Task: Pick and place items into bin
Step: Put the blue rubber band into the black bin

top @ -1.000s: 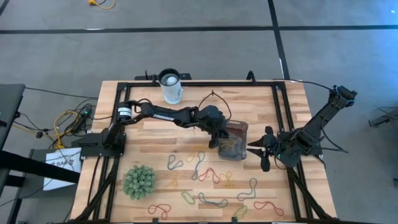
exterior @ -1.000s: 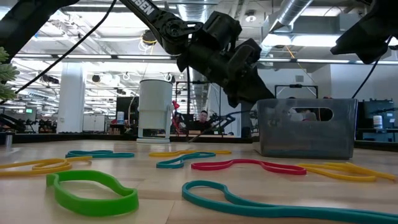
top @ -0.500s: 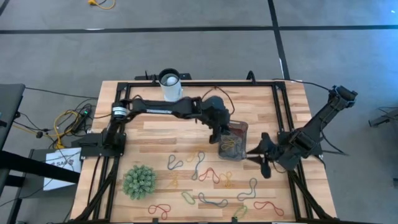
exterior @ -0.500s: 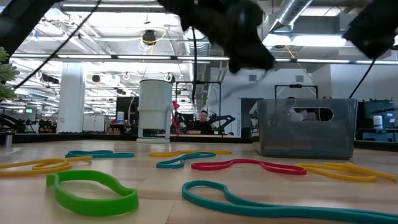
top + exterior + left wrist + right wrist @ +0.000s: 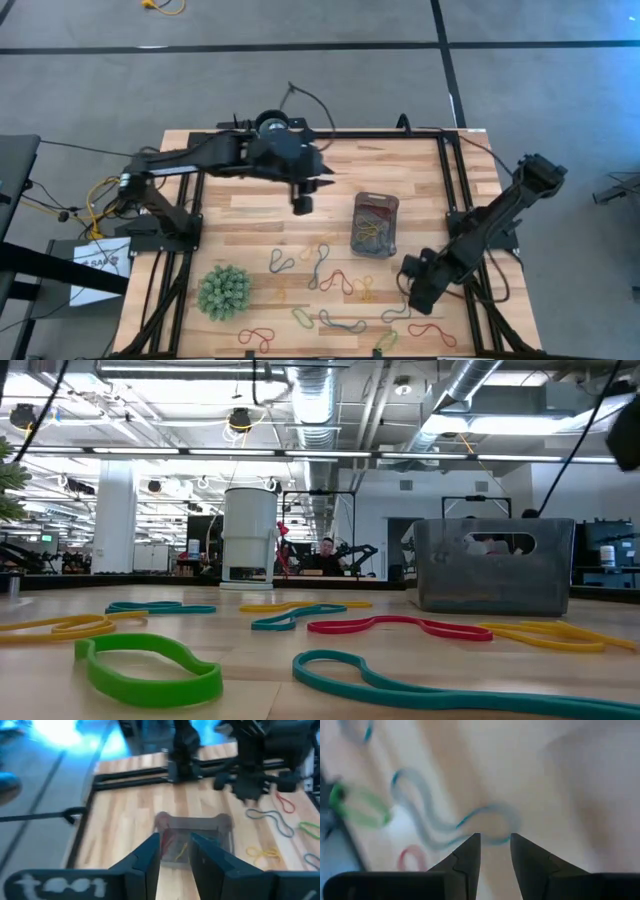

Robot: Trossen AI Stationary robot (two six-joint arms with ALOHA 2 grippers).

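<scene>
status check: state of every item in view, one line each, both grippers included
left gripper: open, empty, raised over bare table between cup and bin
right gripper: open, empty, low over a blue loop
bin: upright, open-topped, several loops inside
loops on the table: loose, lying flat in front of the bin
white cup: upright at the table's far edge
green spiky ball: resting on the table, untouched
</scene>
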